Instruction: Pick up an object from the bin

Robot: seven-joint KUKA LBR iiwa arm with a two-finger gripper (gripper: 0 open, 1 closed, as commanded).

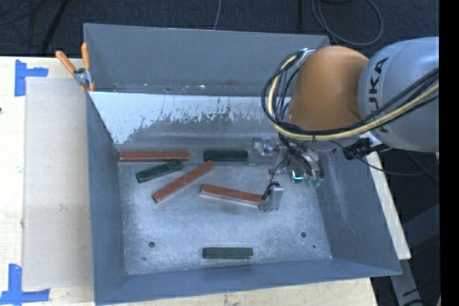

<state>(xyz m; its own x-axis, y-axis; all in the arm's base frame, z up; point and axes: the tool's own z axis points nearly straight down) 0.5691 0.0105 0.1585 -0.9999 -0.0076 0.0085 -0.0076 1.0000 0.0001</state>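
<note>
We see the arm (401, 93) reaching in from the right, its rounded orange cover (326, 86) ringed by looped cables (276, 100), above the right half of the grey bin (215, 68). The tool (271, 195) is down close to the bin floor, right of centre, at the right end of the near red-brown bar (228, 193). That bar lies flat and nearly level, tilted slightly down toward the right, and its right end meets the tool. We cannot tell whether the tool is wide or narrow, nor whether the bar is gripped in it. Just left of that bar lies the slanted red-brown bar (183, 181), rising from lower left to upper right, its upper end near the left end of the near bar without clearly touching it. Left of the slanted bar is the left green bar (159, 170), dark and slightly tilted. Behind it, along the foot of the far wall, the far red-brown bar (154, 155) lies level. To its right, also at the foot of that wall, sits the far green bar (224, 155). The front green bar (227, 252) lies alone near the front wall, well apart from the rest.
</note>
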